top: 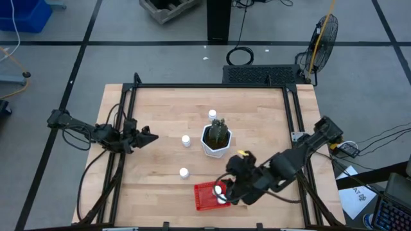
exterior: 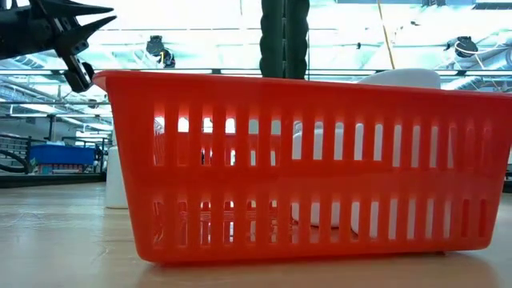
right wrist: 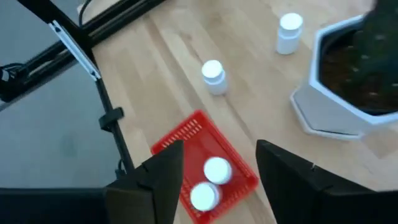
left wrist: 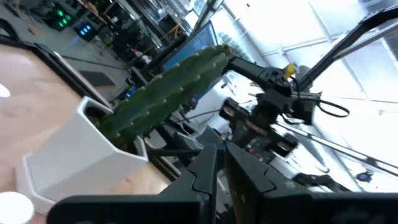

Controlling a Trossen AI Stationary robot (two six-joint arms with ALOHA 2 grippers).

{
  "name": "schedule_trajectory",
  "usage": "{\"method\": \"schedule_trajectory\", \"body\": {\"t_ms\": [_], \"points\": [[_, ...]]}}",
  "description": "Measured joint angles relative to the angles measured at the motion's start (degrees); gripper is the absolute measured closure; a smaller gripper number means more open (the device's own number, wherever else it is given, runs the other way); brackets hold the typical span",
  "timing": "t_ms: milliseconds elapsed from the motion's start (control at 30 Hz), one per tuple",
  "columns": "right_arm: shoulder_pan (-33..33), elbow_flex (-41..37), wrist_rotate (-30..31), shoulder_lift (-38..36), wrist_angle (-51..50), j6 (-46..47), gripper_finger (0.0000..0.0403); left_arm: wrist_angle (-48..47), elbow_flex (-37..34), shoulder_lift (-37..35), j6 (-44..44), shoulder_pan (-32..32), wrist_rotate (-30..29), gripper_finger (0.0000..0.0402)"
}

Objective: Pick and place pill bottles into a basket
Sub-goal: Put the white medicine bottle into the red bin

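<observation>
Red slotted plastic basket (exterior: pixel 296 168) — smooth, on matt wooden table (top: pixel 160 109)

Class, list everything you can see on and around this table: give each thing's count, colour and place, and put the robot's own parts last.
Small white cylindrical pill bottles: five. Two in the basket; three on the table: one beyond the pot, one left of it, one nearer the basket.
Flat rectangular red plastic mesh basket: one, front edge of the table.
White hexagonal pot with a green cactus: one, mid-table.
Light wooden table: one, black-framed.
Fan: one, dark, on the floor beyond the table's right corner.
Left gripper: one, dark, over the table's left side, empty.
Right gripper: one, dark, fingers open above the basket.
</observation>
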Motion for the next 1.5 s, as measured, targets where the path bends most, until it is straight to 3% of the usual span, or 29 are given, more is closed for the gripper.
{"method": "schedule_trajectory", "body": {"t_ms": [100, 167, 233, 333, 467, 567, 733, 833, 967, 1100, 1500], "points": [[0.64, 0.04, -1.0, -1.6, -6.39, -4.38, 0.0226, 0.04, 0.0, 0.0, -1.89, 0.0, 0.61, 0.0364], [0.68, 0.0, -1.5, -2.76, -8.57, -2.04, 0.0231, 0.41, 0.0, 0.0, -2.51, 0.0, 0.6, 0.0364], [1.03, 0.0, 0.77, -3.87, -9.33, 1.9, 0.0234, 0.47, 0.0, 0.0, -2.55, 0.0, 0.56, 0.0364], [3.14, -2.02, 3.95, -6.0, -8.3, -2.83, 0.0236, 0.48, 0.0, 0.0, -2.57, 0.0, 0.14, 0.0364], [5.76, -14.14, 15.68, -13.09, -3.94, 0.95, 0.0235, 0.53, 0.0, 0.0, -3.36, 0.0, 0.09, 0.0364], [6.68, -27.93, 20.22, -21.87, 9.5, -1.94, 0.0233, 0.94, 0.0, 0.02, -4.04, 0.0, 0.08, 0.0364], [5.44, -54.65, 16.03, -38.52, 44.24, -14.46, 0.0234, 1.23, 0.72, 0.0, -2.82, 0.0, -1.38, 0.0364], [3.55, -69.59, 9.06, -47.34, 66.76, -23.16, 0.0236, 1.18, 0.73, 0.02, -2.6, 0.0, -2.78, 0.0364], [0.06, -84.66, 0.86, -56.34, 87.47, -29.03, 0.0234, 1.16, 0.73, 0.02, -4.01, 0.01, -4.02, 0.0364], [-1.78, -94.61, -4.15, -64.93, 94.67, -30.28, 0.0232, 0.82, 0.73, 0.0, -6.25, 0.02, -5.13, 0.0364], [-2.05, -109.05, -9.31, -84.02, 91.91, -38.8, 0.0231, 0.35, 0.74, 0.66, -6.62, 0.02, -9.8, 0.0364]]}}
